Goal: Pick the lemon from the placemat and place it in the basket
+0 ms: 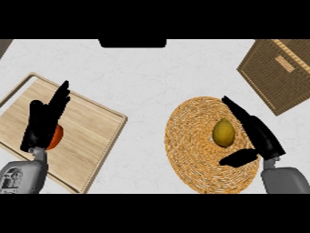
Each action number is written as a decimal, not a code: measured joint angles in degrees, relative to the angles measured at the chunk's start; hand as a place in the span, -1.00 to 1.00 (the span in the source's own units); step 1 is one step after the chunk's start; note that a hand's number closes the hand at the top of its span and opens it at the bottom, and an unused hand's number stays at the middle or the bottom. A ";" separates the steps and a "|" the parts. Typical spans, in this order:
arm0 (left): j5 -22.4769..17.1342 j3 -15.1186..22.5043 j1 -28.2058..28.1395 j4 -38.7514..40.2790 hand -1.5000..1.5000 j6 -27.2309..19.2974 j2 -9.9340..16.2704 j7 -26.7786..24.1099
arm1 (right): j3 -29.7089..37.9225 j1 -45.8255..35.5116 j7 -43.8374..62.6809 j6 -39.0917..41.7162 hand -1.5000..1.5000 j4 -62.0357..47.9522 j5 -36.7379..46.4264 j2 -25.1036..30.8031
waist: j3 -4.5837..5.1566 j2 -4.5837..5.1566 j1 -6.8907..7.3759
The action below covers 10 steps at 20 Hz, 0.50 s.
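Note:
A yellow-green lemon (223, 132) lies near the middle of a round woven placemat (191, 150). My right hand (259, 133) is over the mat just right of the lemon, fingers straight and pointing up-left, thumb stretched out below the fruit; it holds nothing. A brown wicker basket (286, 73) stands at the upper right, past the mat. My left hand (44, 120) rests open over a wooden cutting board, fingers up.
The wooden cutting board (83, 132) fills the left side. An orange round object (57, 136) sits on it, mostly hidden behind my left hand. A dark strip (132, 43) shows at the counter's far edge.

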State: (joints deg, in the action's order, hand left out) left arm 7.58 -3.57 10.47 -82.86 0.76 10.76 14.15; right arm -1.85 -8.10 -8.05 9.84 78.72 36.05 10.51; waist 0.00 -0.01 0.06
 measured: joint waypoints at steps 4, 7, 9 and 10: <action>0.15 -0.77 1.41 1.71 0.00 0.55 -0.05 -0.10 | -0.20 -0.63 -2.06 -1.20 1.00 -2.79 1.36 -0.34 | 0.03 -0.01 -0.05; -0.24 -1.36 1.69 2.03 0.00 1.36 0.26 -0.02 | -0.84 -2.26 -3.08 -2.78 1.00 -4.38 3.69 -0.24 | 0.09 -0.03 -0.05; 0.26 -1.14 2.60 2.62 0.00 0.85 -0.23 0.50 | -1.49 -1.81 -4.26 -4.31 1.00 -4.30 5.47 0.14 | 0.12 -0.06 -0.11; 0.38 -1.41 2.72 3.83 0.00 0.79 -0.21 -0.49 | -1.49 -2.26 -5.30 -5.65 1.00 -5.50 6.33 0.18 | 0.15 -0.08 -0.12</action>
State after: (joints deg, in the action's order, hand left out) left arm 7.96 -4.98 13.19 -79.03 1.56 10.55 13.66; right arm -3.34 -10.36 -13.36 4.20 73.22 42.39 10.69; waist 0.15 -0.09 -0.06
